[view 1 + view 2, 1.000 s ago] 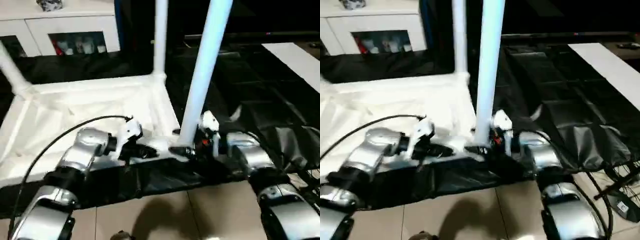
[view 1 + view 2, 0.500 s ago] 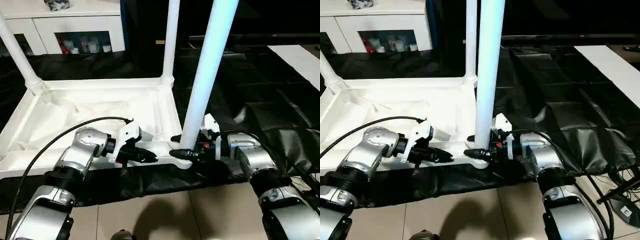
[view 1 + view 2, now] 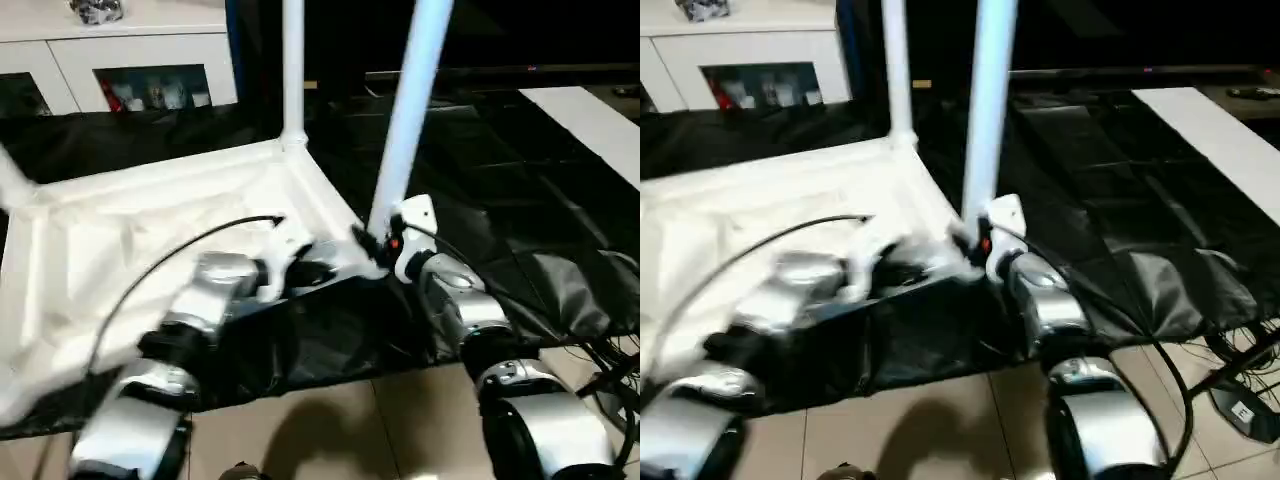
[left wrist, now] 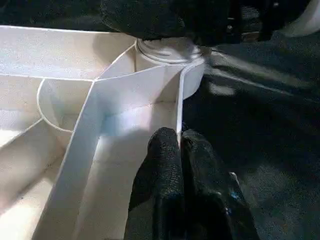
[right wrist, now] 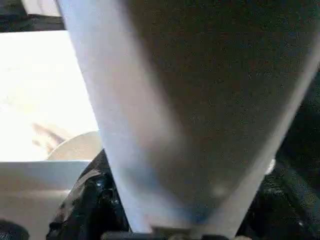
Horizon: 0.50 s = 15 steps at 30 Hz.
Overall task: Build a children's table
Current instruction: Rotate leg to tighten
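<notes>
The children's table [image 3: 120, 230] lies upside down on a black sheet, ribbed underside up. One white leg [image 3: 408, 120] stands in the near right corner socket, another leg [image 3: 292, 70] in the far right corner, and a third leg [image 3: 12, 180] at the left edge. My right gripper [image 3: 375, 243] is shut on the base of the near right leg [image 5: 165, 130]. My left gripper [image 3: 325, 270] is beside it. In the left wrist view its fingertips [image 4: 167, 145] pinch the thin rim wall just short of that socket [image 4: 165, 50].
A white cabinet with glass doors [image 3: 130, 60] stands at the back left. The black sheet [image 3: 500, 170] spreads to the right, with a white board [image 3: 590, 120] on it. Tiled floor [image 3: 330, 430] lies in front. Cables [image 3: 610, 350] trail at the lower right.
The table has swung: its near right corner and leg moved away from me, the far leg moved left. Both grippers went with it. The right jaws narrowed around the leg.
</notes>
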{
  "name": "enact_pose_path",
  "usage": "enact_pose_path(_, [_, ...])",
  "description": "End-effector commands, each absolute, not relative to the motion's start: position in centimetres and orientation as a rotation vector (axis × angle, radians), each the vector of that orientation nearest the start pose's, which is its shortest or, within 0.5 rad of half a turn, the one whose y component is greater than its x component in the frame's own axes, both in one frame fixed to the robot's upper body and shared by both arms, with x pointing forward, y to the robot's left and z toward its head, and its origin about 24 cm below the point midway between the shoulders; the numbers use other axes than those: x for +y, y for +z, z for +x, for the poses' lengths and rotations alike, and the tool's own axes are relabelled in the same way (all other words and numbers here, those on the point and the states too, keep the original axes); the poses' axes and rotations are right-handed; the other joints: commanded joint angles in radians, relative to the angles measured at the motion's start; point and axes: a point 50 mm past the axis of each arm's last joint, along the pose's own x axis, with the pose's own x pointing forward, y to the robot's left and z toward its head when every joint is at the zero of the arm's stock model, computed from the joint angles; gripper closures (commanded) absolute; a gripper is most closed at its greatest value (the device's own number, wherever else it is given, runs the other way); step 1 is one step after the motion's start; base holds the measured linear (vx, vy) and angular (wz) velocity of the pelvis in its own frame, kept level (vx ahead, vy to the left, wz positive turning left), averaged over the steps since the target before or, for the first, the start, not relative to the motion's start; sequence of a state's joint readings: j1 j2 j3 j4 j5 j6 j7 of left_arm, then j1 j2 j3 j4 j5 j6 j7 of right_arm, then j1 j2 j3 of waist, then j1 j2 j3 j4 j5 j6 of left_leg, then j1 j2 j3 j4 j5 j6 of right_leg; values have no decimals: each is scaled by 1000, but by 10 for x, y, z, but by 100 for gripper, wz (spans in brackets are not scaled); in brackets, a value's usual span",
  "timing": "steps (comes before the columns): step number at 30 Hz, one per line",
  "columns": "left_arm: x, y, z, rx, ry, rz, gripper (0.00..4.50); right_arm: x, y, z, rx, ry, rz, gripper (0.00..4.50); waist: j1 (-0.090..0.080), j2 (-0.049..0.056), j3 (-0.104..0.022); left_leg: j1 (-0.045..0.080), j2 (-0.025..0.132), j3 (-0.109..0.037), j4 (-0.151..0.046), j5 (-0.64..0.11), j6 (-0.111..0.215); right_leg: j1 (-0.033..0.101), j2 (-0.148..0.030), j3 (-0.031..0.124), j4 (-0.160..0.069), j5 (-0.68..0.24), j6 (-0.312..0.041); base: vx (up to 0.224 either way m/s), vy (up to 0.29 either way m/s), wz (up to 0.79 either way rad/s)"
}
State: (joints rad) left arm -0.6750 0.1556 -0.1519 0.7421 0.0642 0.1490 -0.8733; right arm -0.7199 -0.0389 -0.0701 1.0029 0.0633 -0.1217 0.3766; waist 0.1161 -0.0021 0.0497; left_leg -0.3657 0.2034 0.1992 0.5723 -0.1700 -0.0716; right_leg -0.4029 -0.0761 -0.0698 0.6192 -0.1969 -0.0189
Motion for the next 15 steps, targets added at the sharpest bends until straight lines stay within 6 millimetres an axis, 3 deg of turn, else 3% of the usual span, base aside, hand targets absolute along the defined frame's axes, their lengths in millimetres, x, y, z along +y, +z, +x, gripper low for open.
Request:
enact_pose_path(1, [73,57,343,296,-1044,216,450,-71,18,346,282,548,54,251,1,-6,-64,8,30,-18,-59,-166,46,49,-76,49,-73,-110,-208,0,0,0])
enact_pose_path(3, [75,57,342,296,-1057,232,450,-71,18,345,278,555,40,251,0,-5,-62,11,31,-19,-61,-190,43,48,-78,50,-78,-150,-203,0,0,0])
enact_pose_path(4, [76,57,342,297,-1059,242,450,-72,18,346,275,553,30,251,1,10,-63,12,32,-20,-62,-201,36,47,-78,50,-78,-162,-202,0,0,0])
enact_pose_path(5, [77,56,342,295,-1057,252,450,-73,18,346,271,543,12,251,-3,3,-62,12,32,-19,-63,-212,32,47,-76,50,-81,-161,-201,0,0,0])
enact_pose_path(7, [79,56,342,295,-1060,260,450,-74,20,347,249,574,9,252,-3,2,-63,12,32,-20,-63,-215,29,48,-77,50,-80,-152,-204,0,0,0])
enact_pose_path(8, [80,56,342,293,-1065,264,450,-75,22,347,233,605,17,197,-2,2,-63,12,32,-20,-63,-215,30,49,-77,50,-78,-147,-206,0,0,0])
enact_pose_path(12, [84,54,340,299,-1080,270,450,-84,27,348,198,664,-5,178,-1,0,-64,10,33,-18,-60,-197,49,52,-76,50,-74,-109,-217,0,0,0])
enact_pose_path(13, [84,53,340,299,-1085,270,450,-86,28,348,192,673,-12,154,-1,-9,-64,9,33,-17,-59,-186,56,53,-75,49,-73,-98,-220,0,0,0])
enact_pose_path(15, [85,53,339,299,-1094,274,450,-96,30,345,185,752,-22,144,3,-4,-64,9,34,-17,-57,-181,65,53,-76,48,-73,-99,-223,0,0,0])
